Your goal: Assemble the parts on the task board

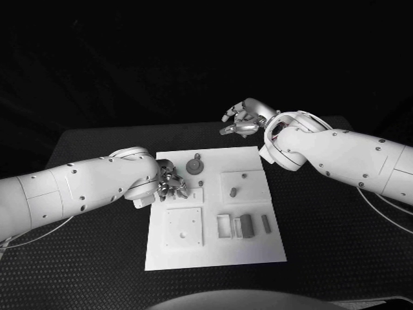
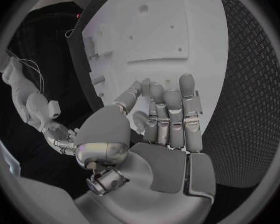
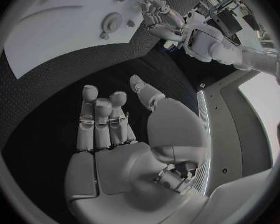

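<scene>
**Left hand over the board's left edge, right hand waiting off it**

The task board (image 1: pixel 216 210) lies at the centre of the black surface (image 1: pixel 337 219), long side running from twelve to six o'clock. The left hand (image 1: pixel 170 184) hangs over the board's nine o'clock edge, fingers lightly curled and close together. In the left wrist view something small seems to sit between them, so it probably holds a part, though whether the fingertips touch the board I cannot tell. It seems placed there to work on the small pieces beside it.

The parts are spread out: a round part (image 1: pixel 196 167) near twelve o'clock, a small peg (image 1: pixel 233 191) on the raised square towards two o'clock, and slim blocks (image 1: pixel 246 225) towards four o'clock.

The right hand (image 1: pixel 244 119) hovers past the board's twelve o'clock end, off the plate, fingers loosely spread and empty — probably parked clear so the left has room.
</scene>
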